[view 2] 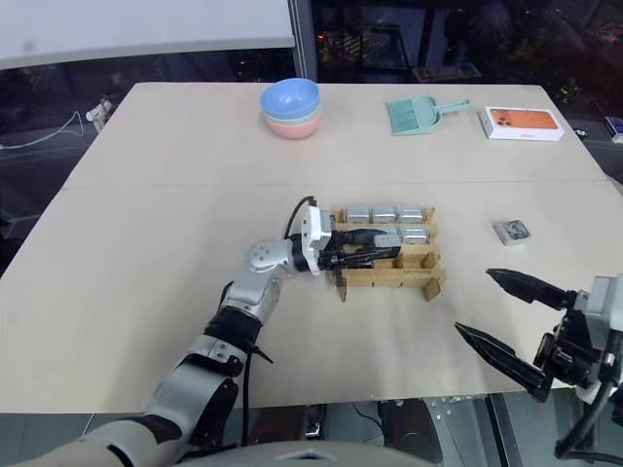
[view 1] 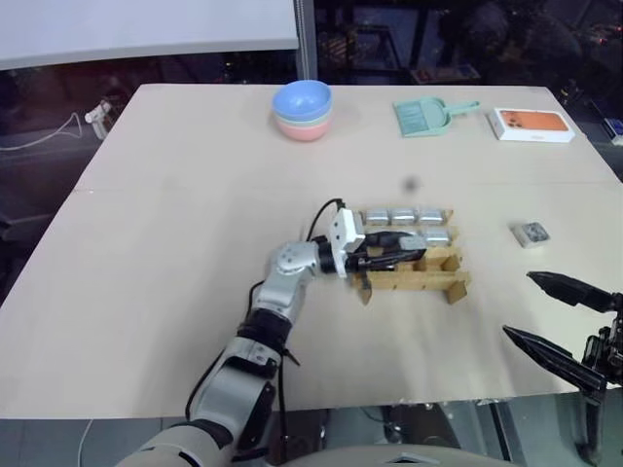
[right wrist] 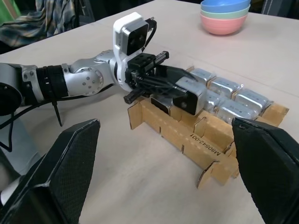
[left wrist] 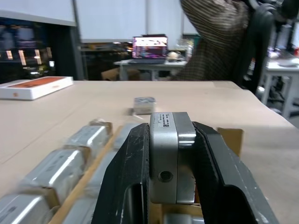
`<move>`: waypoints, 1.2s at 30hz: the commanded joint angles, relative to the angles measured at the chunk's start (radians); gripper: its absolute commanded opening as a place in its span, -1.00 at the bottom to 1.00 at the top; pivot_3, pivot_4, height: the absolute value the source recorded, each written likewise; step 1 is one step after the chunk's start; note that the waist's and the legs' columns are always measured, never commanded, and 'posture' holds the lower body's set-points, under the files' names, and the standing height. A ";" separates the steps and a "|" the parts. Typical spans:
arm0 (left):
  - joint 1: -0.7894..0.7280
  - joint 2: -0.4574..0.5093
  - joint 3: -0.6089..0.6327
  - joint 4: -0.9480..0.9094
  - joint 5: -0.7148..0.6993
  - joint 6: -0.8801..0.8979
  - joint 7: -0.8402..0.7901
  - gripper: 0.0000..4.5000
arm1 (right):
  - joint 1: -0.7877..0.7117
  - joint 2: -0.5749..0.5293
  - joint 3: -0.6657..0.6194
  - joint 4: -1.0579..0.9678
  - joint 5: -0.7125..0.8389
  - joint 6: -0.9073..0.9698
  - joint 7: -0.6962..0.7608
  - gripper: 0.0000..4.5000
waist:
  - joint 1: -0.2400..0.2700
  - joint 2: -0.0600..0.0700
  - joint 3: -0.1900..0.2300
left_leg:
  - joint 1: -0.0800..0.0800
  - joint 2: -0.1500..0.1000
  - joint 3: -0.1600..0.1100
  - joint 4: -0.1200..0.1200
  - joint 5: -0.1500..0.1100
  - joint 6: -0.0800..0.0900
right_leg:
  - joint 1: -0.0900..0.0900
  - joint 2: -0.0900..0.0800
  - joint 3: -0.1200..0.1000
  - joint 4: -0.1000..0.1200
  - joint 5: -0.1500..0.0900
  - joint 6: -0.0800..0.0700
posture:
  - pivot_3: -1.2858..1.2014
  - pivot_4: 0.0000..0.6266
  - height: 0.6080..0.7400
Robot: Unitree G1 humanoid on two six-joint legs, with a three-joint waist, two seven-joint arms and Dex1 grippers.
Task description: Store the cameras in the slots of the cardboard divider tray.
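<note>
Left gripper (right wrist: pixel 189 95), clamped tight on a camera (left wrist: pixel 170 161), hangs right over the cardboard divider tray (view 1: pixel 414 280), open slot directly underneath, while the right gripper (view 2: pixel 501 316) gapes wide, well off beside it.

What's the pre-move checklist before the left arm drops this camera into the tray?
1. Grip: left pincer shut on the held camera, both fingers clamping its sides. Ok.
2. Position: held camera sits over the near row of the cardboard divider tray. Ok.
3. Target slot free: cannot tell; the pincer hides the slot below.
4. Filled slots: far row holds three cameras, the middle row three, the near row one. Ok.
5. Right pincer open, off to the side, clear of the tray. Ok.
6. Remaining: one loose camera on the table. Not ok, still to store.
</note>
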 commanded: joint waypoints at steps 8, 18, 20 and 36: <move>-0.030 0.020 -0.033 0.034 0.081 -0.021 0.005 -0.67 | -0.027 0.012 0.009 -0.031 -0.017 -0.003 -0.014 0.98 | 0.000 0.000 0.000 | 0.000 0.001 0.000 0.000 0.000 0.000 | 0.000 0.000 0.000 0.000 0.000 0.000 | 0.03 -0.52 1.00; -0.011 0.019 -0.035 0.002 0.060 0.040 -0.021 0.92 | -0.047 0.012 0.025 -0.016 -0.043 -0.005 -0.004 1.00 | -0.001 0.000 0.000 | 0.000 0.002 0.000 0.000 0.000 0.000 | 0.000 0.000 0.000 0.000 0.000 0.000 | 0.03 -0.52 1.00; -0.011 0.026 -0.030 -0.008 0.052 0.056 -0.030 0.92 | -0.053 0.011 0.028 -0.014 -0.044 -0.004 -0.004 1.00 | -0.001 0.000 0.000 | 0.000 0.002 0.000 0.000 0.000 0.000 | 0.000 0.000 0.000 0.000 0.000 0.000 | 0.03 -0.52 1.00; -0.037 0.372 0.155 -0.520 -0.295 0.587 -0.135 0.92 | -0.293 -0.053 0.330 0.072 -0.377 -0.027 -0.089 1.00 | -0.012 0.000 0.001 | 0.001 0.003 0.001 -0.002 0.000 0.000 | -0.002 0.000 0.000 0.000 0.000 0.000 | 0.03 -0.52 1.00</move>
